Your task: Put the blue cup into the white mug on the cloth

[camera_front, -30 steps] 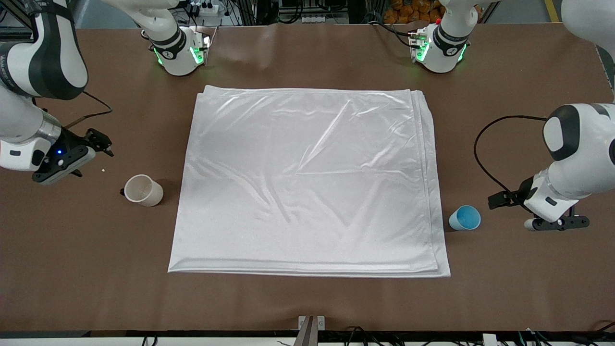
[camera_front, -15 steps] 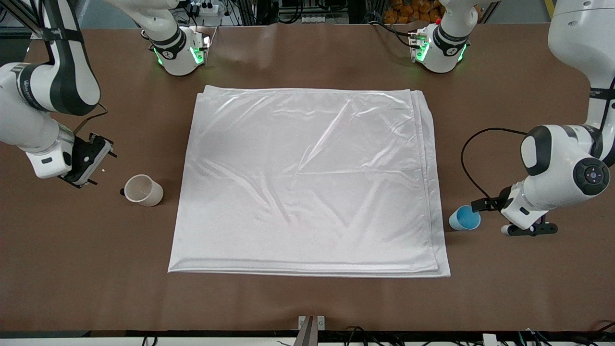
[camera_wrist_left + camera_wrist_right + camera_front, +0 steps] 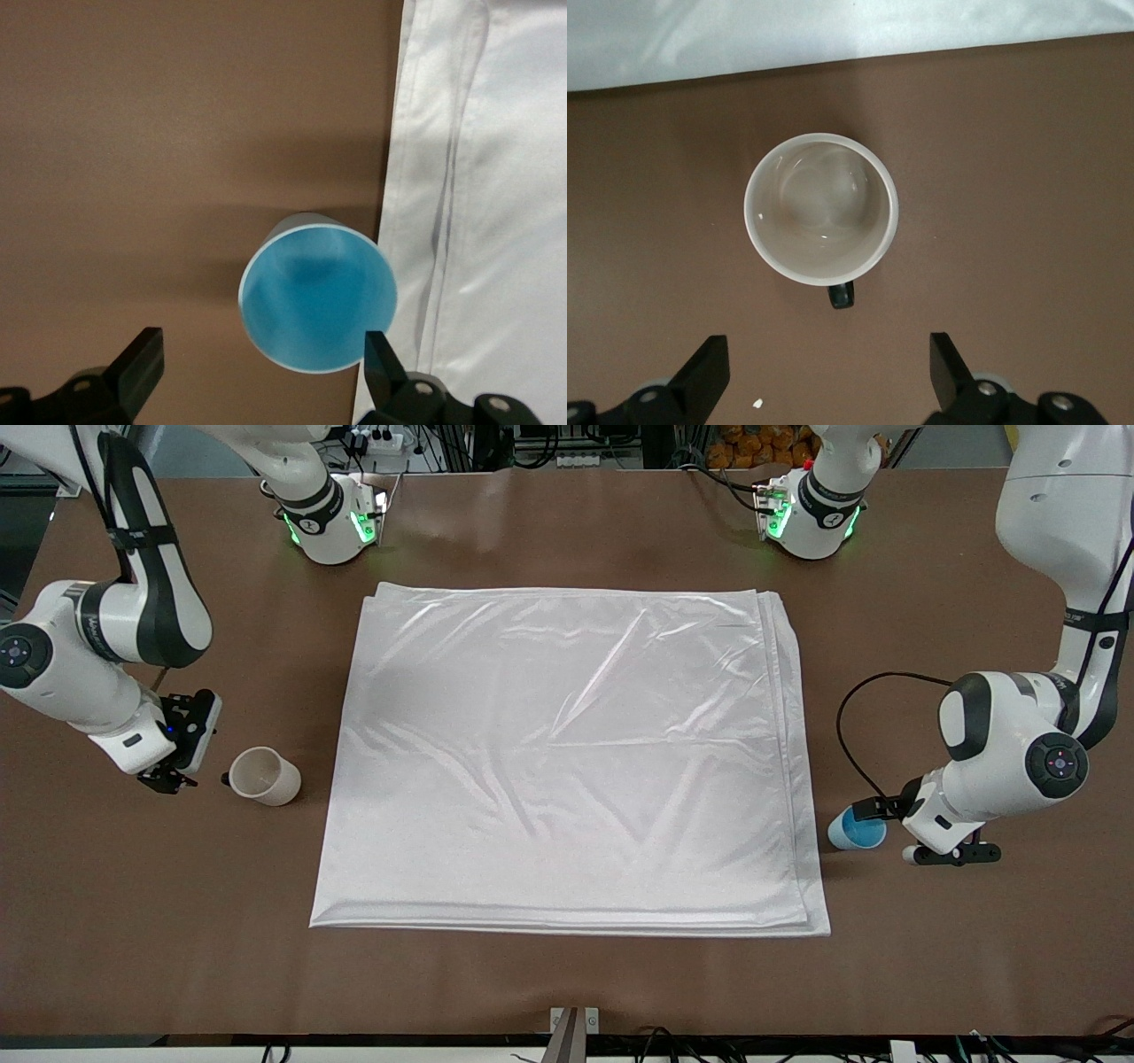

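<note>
Approach phase: left gripper (image 3: 257,372), jaws spread wide, hangs beside blue cup (image 3: 317,297), which stands upright on bench (image 3: 974,974) just ahead of them, close to cloth (image 3: 567,762). Right gripper (image 3: 824,367), jaws likewise apart, faces white mug (image 3: 821,208).

No text, brand or number can be read on the cloth (image 3: 567,757), mug (image 3: 263,776), cup (image 3: 856,830) or table (image 3: 567,974); small dark lettering on the arms' white links is too small to make out.
</note>
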`<state>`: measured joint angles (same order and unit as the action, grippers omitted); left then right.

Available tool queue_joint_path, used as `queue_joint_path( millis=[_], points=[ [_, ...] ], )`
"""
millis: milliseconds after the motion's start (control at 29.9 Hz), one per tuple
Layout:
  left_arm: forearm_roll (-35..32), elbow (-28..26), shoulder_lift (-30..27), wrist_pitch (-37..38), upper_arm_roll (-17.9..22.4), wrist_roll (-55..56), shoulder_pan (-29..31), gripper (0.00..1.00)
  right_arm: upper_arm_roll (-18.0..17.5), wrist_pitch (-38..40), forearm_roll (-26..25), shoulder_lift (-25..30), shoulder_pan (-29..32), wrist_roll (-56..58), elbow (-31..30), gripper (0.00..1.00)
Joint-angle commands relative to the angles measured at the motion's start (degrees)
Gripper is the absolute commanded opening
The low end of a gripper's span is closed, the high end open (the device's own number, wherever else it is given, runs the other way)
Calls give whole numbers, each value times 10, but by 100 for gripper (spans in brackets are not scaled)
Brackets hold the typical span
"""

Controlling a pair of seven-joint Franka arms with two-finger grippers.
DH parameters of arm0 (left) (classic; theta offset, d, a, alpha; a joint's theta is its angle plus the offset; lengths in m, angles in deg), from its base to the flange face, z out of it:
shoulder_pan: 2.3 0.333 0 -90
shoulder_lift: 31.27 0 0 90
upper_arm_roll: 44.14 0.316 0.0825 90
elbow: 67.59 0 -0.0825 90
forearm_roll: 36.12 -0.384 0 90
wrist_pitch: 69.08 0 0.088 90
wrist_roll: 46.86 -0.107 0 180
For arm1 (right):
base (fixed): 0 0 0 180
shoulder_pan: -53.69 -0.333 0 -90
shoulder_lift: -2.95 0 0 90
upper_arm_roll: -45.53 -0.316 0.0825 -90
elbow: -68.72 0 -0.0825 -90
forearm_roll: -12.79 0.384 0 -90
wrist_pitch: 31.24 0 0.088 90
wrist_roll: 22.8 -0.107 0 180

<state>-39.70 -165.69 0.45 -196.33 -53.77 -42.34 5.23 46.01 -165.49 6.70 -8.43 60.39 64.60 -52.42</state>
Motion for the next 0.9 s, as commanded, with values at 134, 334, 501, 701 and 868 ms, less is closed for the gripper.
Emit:
queue_joint_path(
  millis=[134, 334, 501, 701, 868],
  points=[
    [-13, 4, 16, -31, -2, -21, 6, 95, -3, -72, -11, -47, 17, 100, 2, 100],
    [-13, 4, 24, -37, -2, -25, 6, 69, -4, -102, -11, -73, 35, 132, 2, 100],
    [-13, 5, 26, -39, -1, -38, 1, 49, -4, -111, -9, -86, 38, 160, 2, 100],
    [-11, 5, 30, -41, -2, -52, 11, 37, -5, -121, -6, -94, 41, 164, -1, 100],
    [-10, 4, 31, -47, -2, -53, 6, 26, -5, -124, -5, -108, 43, 164, -1, 100]
  ],
)
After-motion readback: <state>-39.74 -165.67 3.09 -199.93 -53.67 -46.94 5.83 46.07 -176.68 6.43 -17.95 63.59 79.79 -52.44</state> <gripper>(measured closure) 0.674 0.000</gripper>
